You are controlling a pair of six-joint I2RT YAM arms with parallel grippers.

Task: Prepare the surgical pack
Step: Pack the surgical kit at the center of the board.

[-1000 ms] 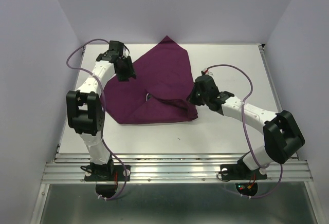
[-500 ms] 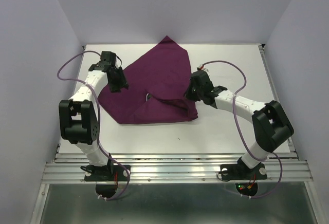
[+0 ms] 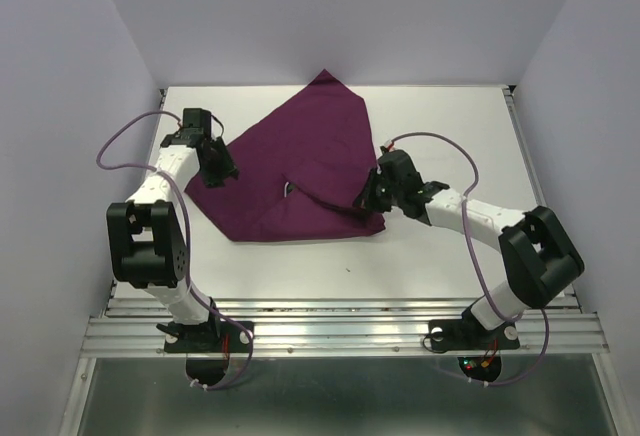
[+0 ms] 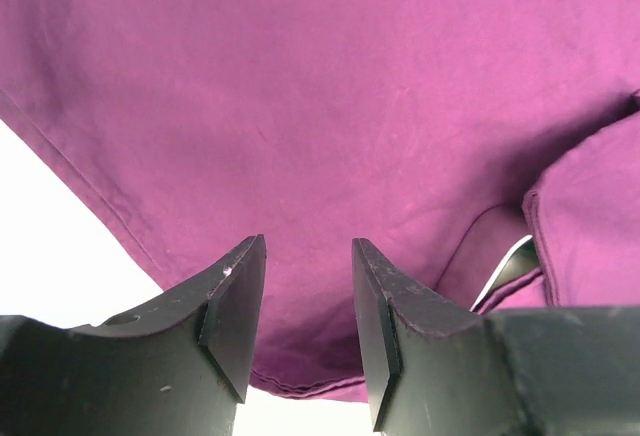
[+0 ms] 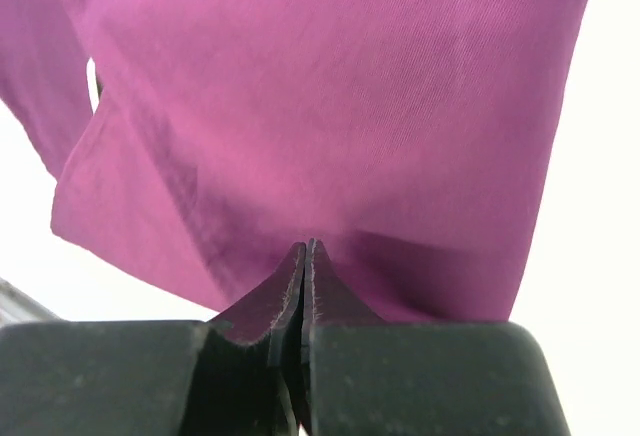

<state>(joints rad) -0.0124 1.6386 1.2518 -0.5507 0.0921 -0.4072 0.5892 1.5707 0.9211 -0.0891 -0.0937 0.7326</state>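
The dark purple cloth [image 3: 300,151] of the surgical pack lies on the table with its near right part folded over into a flap. A sliver of the shiny tray [image 4: 508,266] peeks out from under a fold and shows as a small glint [image 3: 287,189] from above. My left gripper [image 3: 214,170] hovers open over the cloth's left corner, and the cloth [image 4: 330,86] with its hem runs beneath the left gripper [image 4: 308,256]. My right gripper [image 3: 366,199] is shut, and the right gripper's tips [image 5: 308,246] pinch the edge of the folded flap [image 5: 330,86]. No gauze or instruments show.
The white table [image 3: 450,126] is boxed in by pale walls on the left, right and back. A metal rail [image 3: 340,328] runs along the near edge by the arm bases. Purple cables loop off both arms.
My left gripper has slid left and nearer along the cloth's edge to its left corner. The right gripper has dipped toward the near side, and the flap's pinched edge casts a dark line of shadow.
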